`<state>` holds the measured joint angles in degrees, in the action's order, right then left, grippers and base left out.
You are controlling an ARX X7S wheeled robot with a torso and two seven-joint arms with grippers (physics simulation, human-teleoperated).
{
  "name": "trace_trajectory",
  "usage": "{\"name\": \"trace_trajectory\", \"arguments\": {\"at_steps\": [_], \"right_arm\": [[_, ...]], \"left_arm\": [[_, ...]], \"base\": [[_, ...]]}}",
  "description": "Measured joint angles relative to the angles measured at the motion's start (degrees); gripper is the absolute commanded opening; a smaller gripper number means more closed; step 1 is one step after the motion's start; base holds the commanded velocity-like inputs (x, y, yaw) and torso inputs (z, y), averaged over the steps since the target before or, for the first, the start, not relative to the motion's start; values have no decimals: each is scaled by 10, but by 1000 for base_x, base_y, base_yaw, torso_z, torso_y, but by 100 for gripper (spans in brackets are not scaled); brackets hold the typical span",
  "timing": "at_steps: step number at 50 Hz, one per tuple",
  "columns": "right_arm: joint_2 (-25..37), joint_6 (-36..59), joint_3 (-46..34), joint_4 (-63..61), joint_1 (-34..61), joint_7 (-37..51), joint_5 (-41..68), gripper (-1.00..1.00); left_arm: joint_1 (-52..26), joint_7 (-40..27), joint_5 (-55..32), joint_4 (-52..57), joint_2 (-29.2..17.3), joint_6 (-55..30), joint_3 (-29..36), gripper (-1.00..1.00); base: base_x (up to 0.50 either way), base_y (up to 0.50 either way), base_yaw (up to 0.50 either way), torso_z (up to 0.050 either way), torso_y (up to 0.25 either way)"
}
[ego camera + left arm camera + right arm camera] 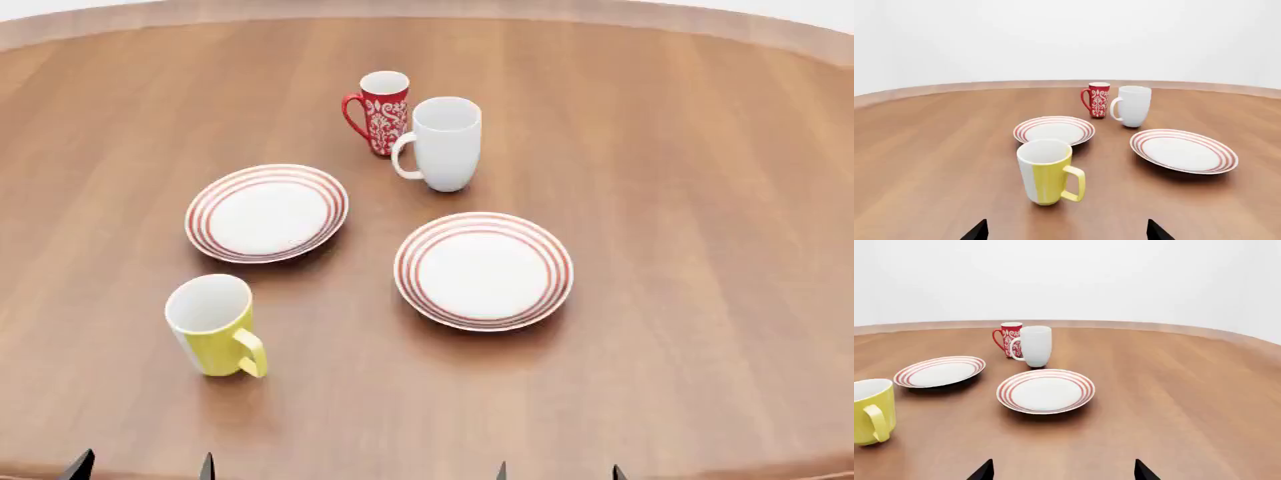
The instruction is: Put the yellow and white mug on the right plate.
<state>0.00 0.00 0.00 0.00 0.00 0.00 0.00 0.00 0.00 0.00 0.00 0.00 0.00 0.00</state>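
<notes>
Wood desk [694, 150], white backdrop. Yellow and white mug [214, 325] upright, empty, front-left near the edge, handle toward the robot, so probably a left-arm pick. Right plate [483, 270] bare, well apart from it. Left claw [1064, 231] and right claw [1062, 470]: tips spread, holding nothing.

All you can see of your robot is its fingertips: small, flat black wedges tapering to sharp points, with no cables, screws or markings showing. In the head view, the left gripper [143, 465] shows two such tips and the right gripper [559, 470] two more, all at the wooden table's [694, 180] near edge. Each wrist view shows the same black pair, left gripper [1067, 231], right gripper [1063, 470].
</notes>
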Motion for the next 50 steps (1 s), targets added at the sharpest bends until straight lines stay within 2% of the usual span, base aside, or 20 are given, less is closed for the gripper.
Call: {"name": "trace_trajectory", "arguments": {"at_steps": [18, 31, 50], "right_arm": [[24, 14, -34, -7, 0, 21, 22, 100], [43, 4, -61, -2, -1, 46, 37, 100], [61, 6, -73, -10, 2, 72, 52, 100]], "left_arm": [[-1, -29, -26, 4, -22, -13, 27, 100], [-1, -72, -23, -18, -48, 28, 56, 100], [-5, -94, -28, -29, -69, 41, 79, 100]], "base": [[0, 0, 0, 0, 0], [0, 0, 0, 0, 0], [0, 0, 0, 0, 0]]}}
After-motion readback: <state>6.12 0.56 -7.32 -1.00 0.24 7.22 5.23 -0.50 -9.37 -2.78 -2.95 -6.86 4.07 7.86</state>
